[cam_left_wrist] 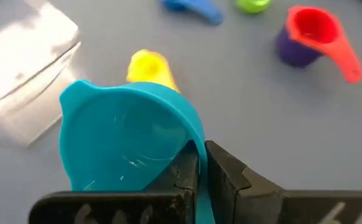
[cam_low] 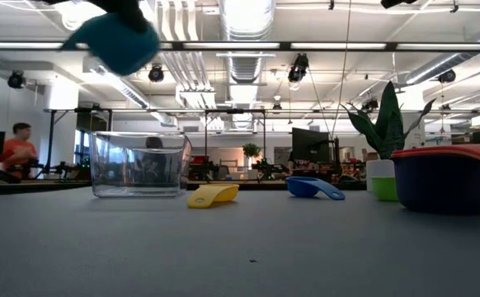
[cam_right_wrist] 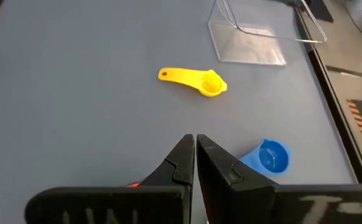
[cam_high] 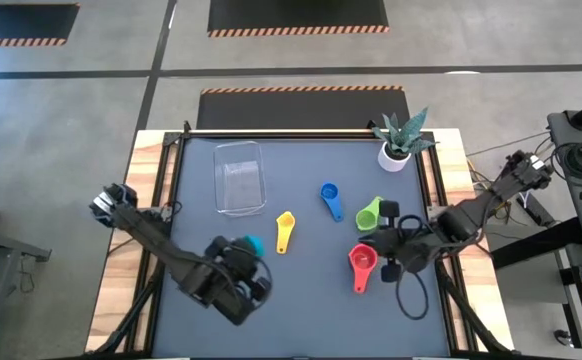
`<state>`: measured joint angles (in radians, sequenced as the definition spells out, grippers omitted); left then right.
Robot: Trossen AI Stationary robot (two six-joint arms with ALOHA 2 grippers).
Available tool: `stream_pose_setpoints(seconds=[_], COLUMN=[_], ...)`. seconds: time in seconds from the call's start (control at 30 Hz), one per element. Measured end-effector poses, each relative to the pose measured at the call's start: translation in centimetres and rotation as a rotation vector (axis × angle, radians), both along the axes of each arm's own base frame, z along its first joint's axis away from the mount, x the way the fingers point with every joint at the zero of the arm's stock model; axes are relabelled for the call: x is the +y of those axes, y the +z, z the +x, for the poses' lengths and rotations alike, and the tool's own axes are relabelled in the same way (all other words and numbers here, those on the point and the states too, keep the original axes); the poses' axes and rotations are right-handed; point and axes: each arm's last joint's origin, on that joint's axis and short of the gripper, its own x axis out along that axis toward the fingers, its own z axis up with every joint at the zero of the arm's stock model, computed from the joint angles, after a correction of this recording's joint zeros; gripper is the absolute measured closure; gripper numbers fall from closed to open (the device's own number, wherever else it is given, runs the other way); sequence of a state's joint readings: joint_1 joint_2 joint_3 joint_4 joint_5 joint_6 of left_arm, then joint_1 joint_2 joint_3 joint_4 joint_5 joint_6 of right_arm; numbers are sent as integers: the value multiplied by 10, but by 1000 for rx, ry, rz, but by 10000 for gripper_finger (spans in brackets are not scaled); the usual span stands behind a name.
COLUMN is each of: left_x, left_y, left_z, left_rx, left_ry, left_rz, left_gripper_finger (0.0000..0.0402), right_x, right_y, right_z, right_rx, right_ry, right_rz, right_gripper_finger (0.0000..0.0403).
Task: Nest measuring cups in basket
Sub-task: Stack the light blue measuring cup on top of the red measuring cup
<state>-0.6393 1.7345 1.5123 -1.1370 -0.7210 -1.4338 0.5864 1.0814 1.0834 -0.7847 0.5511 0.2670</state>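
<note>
The teal cup (cam_left_wrist: 116, 140) is hanging above the table, clamped by its rim in the left gripper (cam_left_wrist: 198, 171), at six o'clock from the basket (cam_high: 239, 176); the right gripper (cam_right_wrist: 194, 155) is waiting, fingers together, beside the red cup (cam_high: 361, 262)

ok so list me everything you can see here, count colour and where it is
teal cup: 1, teal, held off the table by its rim in the left gripper, near the front left
yellow cup: 1, yellow, mid table, right of the basket's near end
blue cup: 1, blue, centre right
green cup: 1, green, right of the blue cup
red cup: 1, red, nested in the purple cup, front right
purple cup: 1, purple, under the red one
basket: 1, clear, back left, nothing in it
plant pot: 1, white, green plant, back right corner
person: 1, orange top, room behind
left gripper: shut on the teal cup
right gripper: shut, holds nothing, by the red cup
</note>
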Motion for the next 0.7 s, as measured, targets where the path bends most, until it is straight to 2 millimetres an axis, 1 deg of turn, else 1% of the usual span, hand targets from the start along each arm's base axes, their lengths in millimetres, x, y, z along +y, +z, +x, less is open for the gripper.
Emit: stream_pose_setpoints(seconds=[0.17,0.33,0.47,0.57,0.63,0.7], left_x=[-4,-9,-13,-16,-17,-17], left_y=[11,16,13,13,14,15], left_z=[37,78,108,128,141,153], left_rx=[-5,1,22,30,32,29], left_ry=[-118,-233,-280,-308,-335,-365], left_rz=[79,171,221,248,257,254], left_gripper_finger=[400,400,400,400,400,400], right_x=[0,-3,-11,-18,-23,-26], right_y=[-8,-18,-12,-5,-6,-11], right_z=[-11,-20,-32,-43,-49,-54], right_rx=[-65,-205,-311,-384,-421,-453], right_ry=[52,139,214,214,214,222], right_rz=[15,11,0,45,60,61], right_gripper_finger=[394,394,394,394,394,394])
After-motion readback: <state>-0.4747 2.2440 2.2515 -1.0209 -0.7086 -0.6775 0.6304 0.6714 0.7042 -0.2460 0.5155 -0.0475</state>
